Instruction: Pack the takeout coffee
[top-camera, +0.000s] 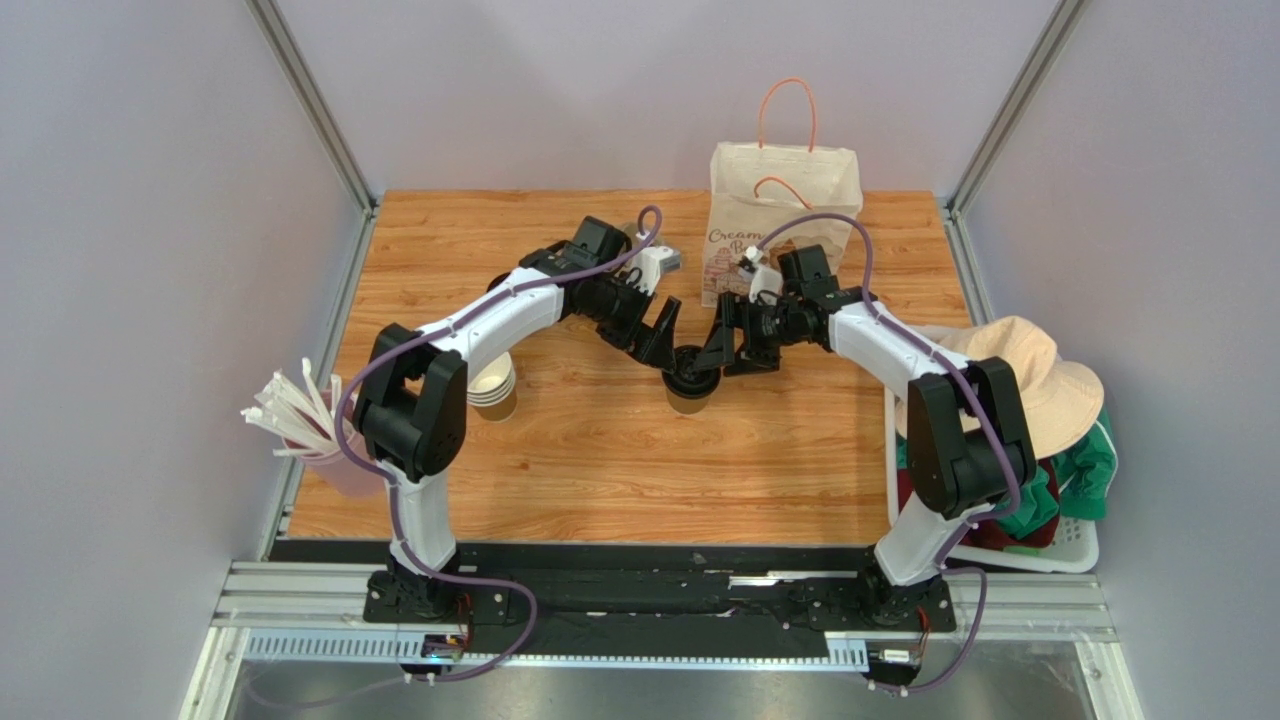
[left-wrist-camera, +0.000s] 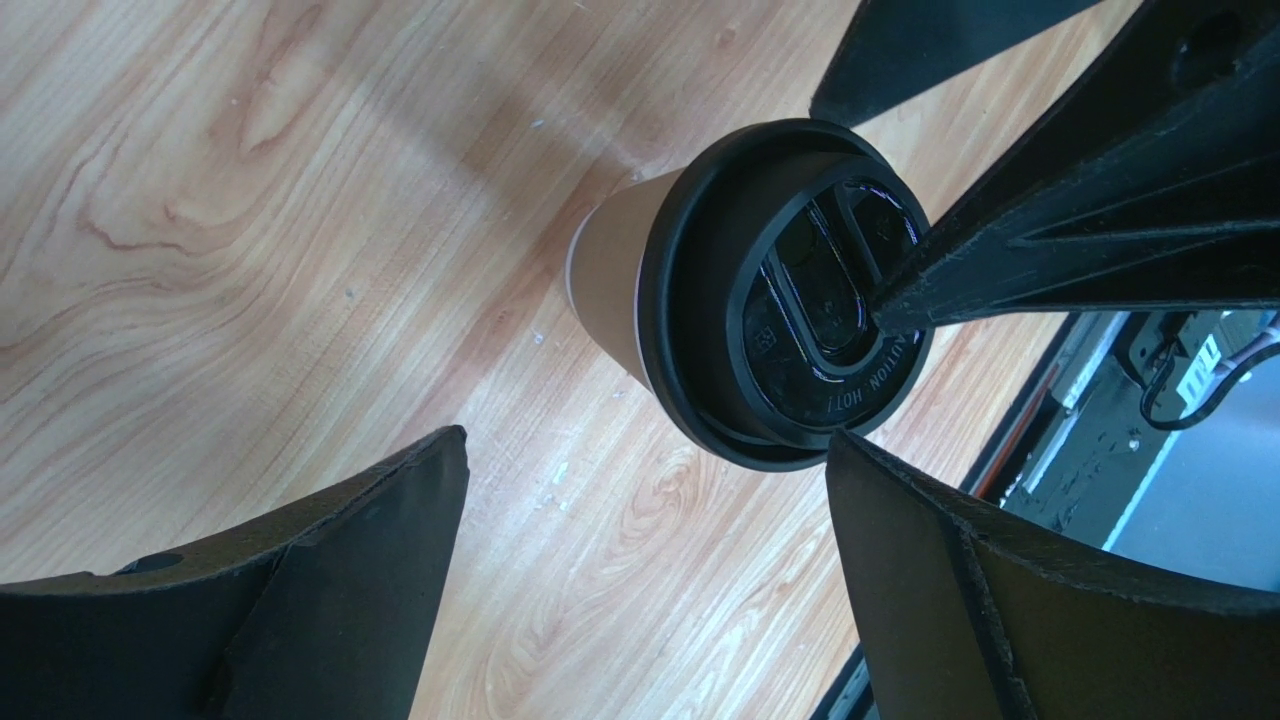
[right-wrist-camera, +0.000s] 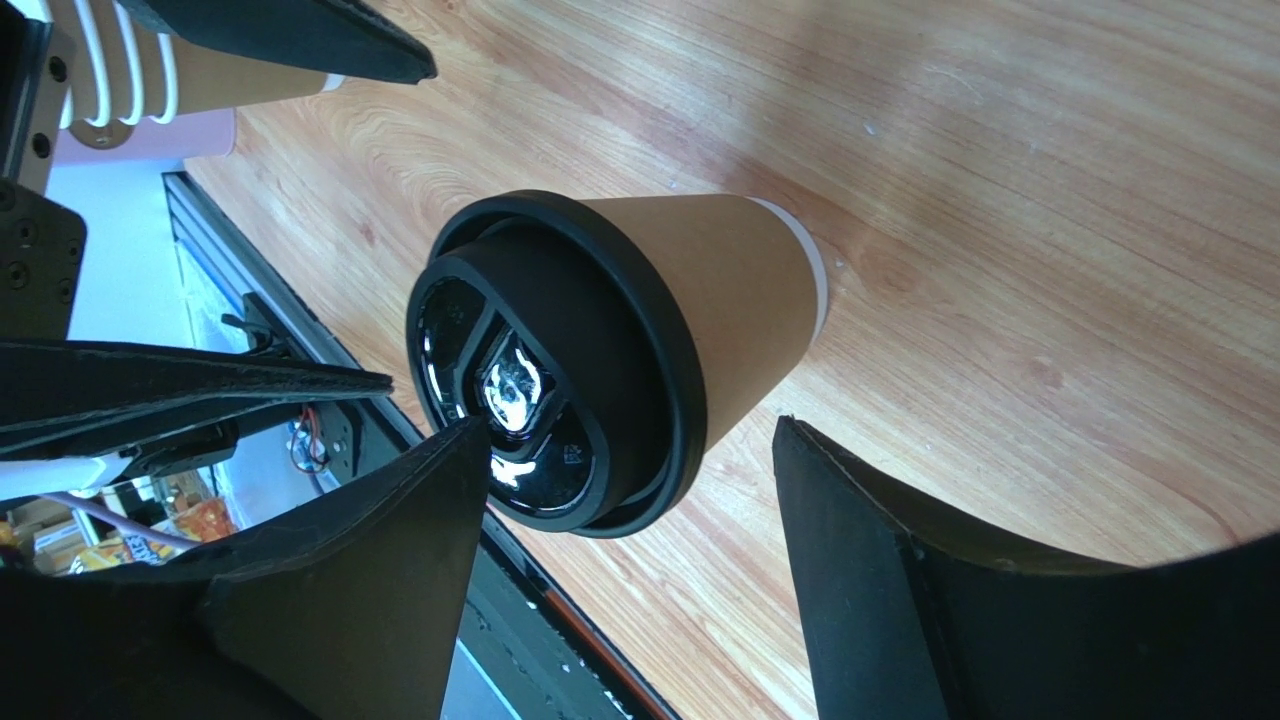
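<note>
Right claw (top-camera: 718, 357) agape over takeout coffee (top-camera: 691, 390)

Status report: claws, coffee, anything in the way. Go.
Left claw open, hovering by the lid. Right claw open, one finger over the lid, the other beside the takeout coffee, not closed. Coffee upright on table, lid on. Left claw crowds it; paper bag upright behind.
</note>
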